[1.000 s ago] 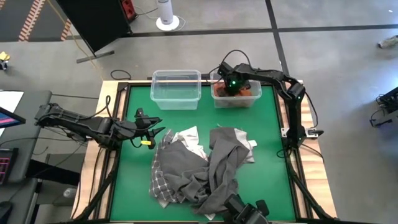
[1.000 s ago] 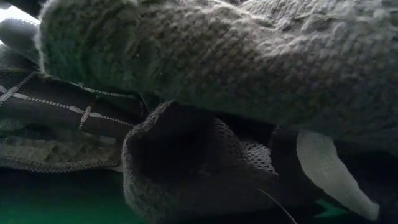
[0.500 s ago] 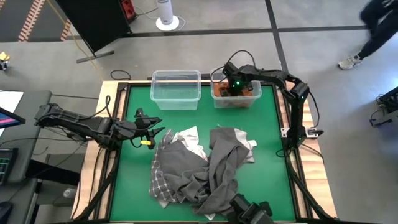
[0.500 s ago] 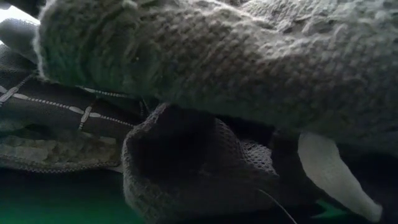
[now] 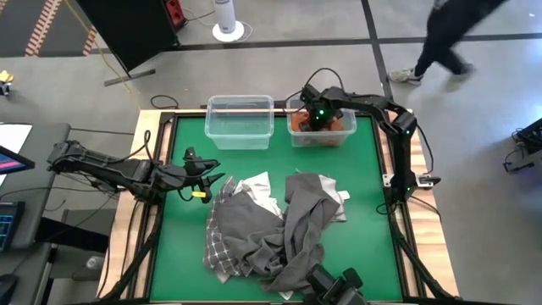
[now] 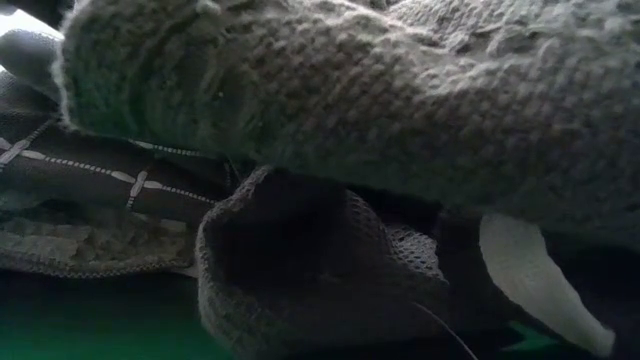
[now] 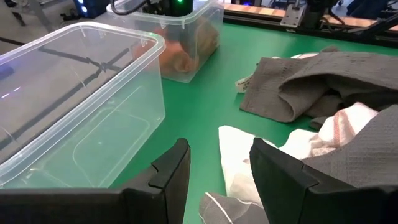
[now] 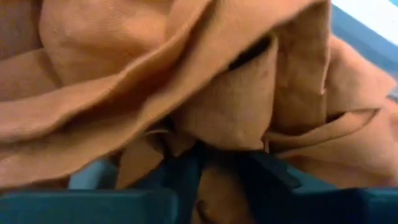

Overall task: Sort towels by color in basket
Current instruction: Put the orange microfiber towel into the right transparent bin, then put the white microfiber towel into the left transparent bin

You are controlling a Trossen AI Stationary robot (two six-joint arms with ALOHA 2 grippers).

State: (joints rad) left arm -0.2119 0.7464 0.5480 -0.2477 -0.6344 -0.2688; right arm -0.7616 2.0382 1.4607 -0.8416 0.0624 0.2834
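The orange towel point(image 5: 332, 129) lies bunched in the far right clear bin point(image 5: 347, 135). My right gripper point(image 5: 315, 119) reaches down into that bin; its fingers stand open with orange folds point(image 8: 186, 74) filling the wrist view. Grey, white and checked towels point(image 5: 271, 229) lie heaped on the green table's middle and near part. Just left of that heap hovers my left gripper point(image 5: 218, 176), open, with nothing between its fingers point(image 7: 217, 155). In the low view grey knitted cloth point(image 6: 350, 120) lies right in front of the camera. My right gripper comes from above into the bin, and a fold of the orange towel point(image 8: 219, 186) sits between its parted fingers point(image 8: 180, 174). The cloth lies against them and is not pinched. The towel rests crumpled in the bin.
A second clear bin point(image 5: 240, 121) stands empty left of the one with the orange towel. Bare green table point(image 5: 182, 246) shows left of the heap and between heap and bins. A person point(image 5: 449, 34) walks on the floor beyond the table's far right corner.
Both arms stay about where they were. A person has walked across the floor beyond the table's far right.
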